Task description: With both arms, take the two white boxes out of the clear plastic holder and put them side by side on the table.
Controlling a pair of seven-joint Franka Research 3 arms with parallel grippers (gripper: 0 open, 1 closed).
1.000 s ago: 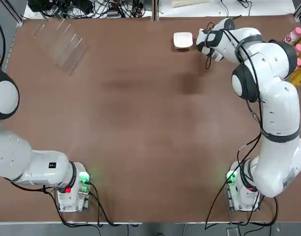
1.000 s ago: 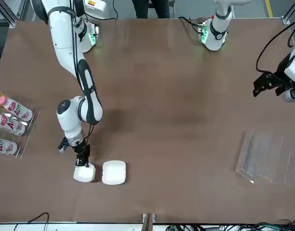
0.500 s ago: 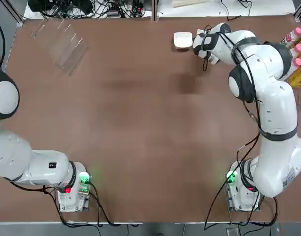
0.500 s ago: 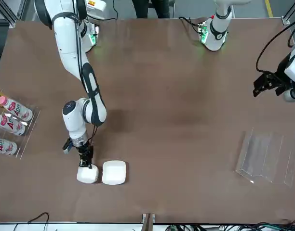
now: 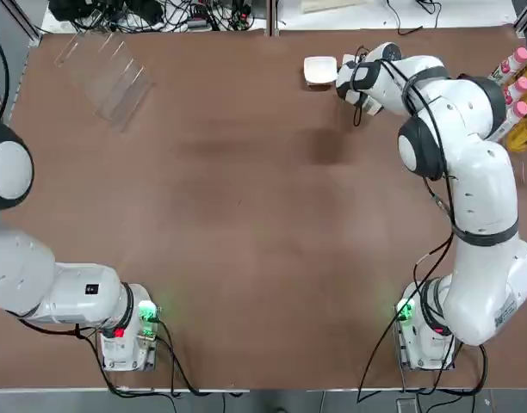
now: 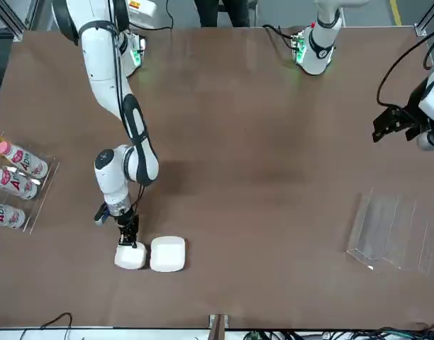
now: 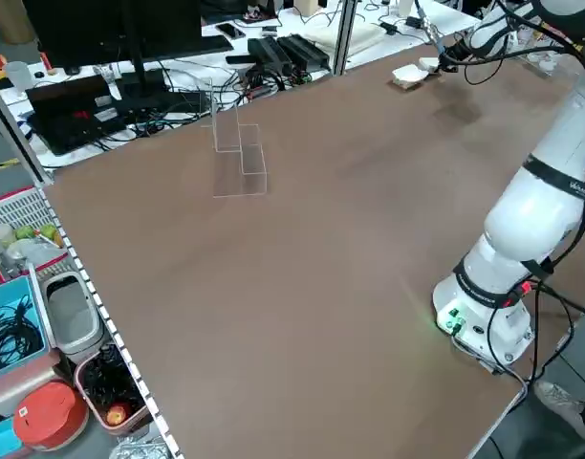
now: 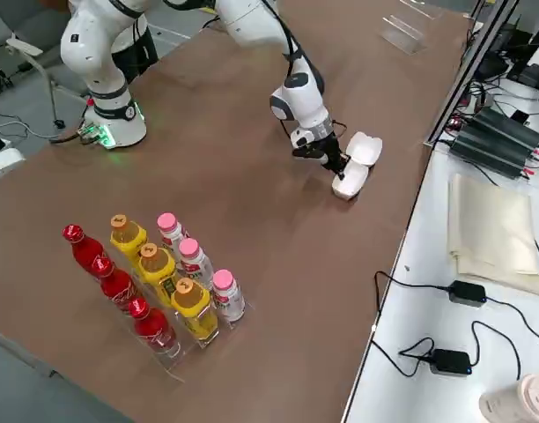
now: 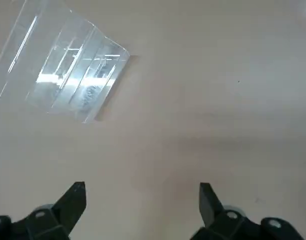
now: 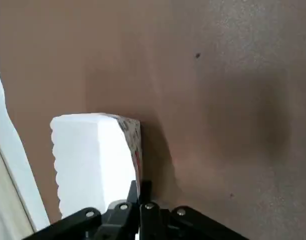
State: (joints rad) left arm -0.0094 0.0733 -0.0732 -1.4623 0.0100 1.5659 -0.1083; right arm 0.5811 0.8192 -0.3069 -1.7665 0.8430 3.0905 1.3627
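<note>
Two white boxes lie close together near the table's far edge. One box lies flat in the open and also shows from above. The other box sits right beside it, and my right gripper stands over it, shut, its fingertips pinching the box's wall. In the right wrist view that box is held in the shut right gripper. The clear plastic holder stands far off with no box in it. My left gripper hovers open near the holder, with nothing between its fingers.
A clear rack of bottles stands on the robot's right side of the table, also seen in the front view. Cables and power bricks lie beyond the far edge.
My right gripper has slid towards the flat box, carrying its own box along until the gap between the two nearly closed. The left arm has not moved.
</note>
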